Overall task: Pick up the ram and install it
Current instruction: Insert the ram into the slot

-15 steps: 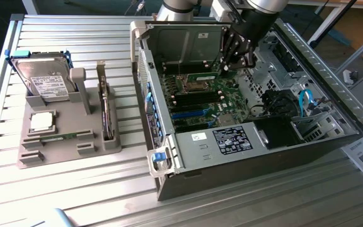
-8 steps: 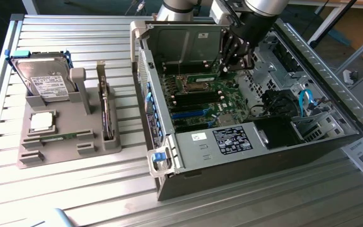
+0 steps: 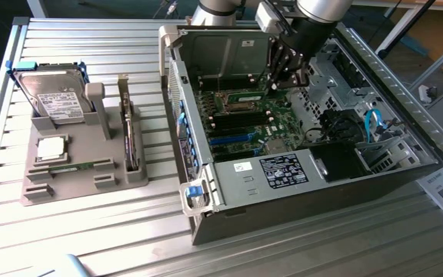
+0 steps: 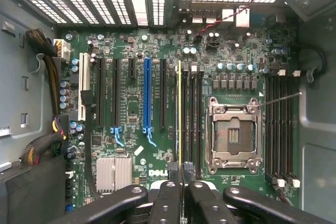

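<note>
Tool [image 4: 181, 188] narrow, clamped on ram [image 4: 179, 108]. Stick held edge-on above motherboard [image 4: 131, 114], beside black memory slots [image 4: 192, 114], near CPU socket [image 4: 234, 135]. Exterior view: tool at 12 o'clock inside open case [image 3: 241, 179]. Judgement: hold stick upright, parallel to slot, press evenly.

Arm [image 3: 322, 10] is done in silver-grey tube with a black wrist section, pale grey box [image 3: 267, 17] bolted on. Tool [image 4: 182, 179] is all matte black, chunky linkage bars [image 4: 113, 203] dotted with round pins and screws.
</note>
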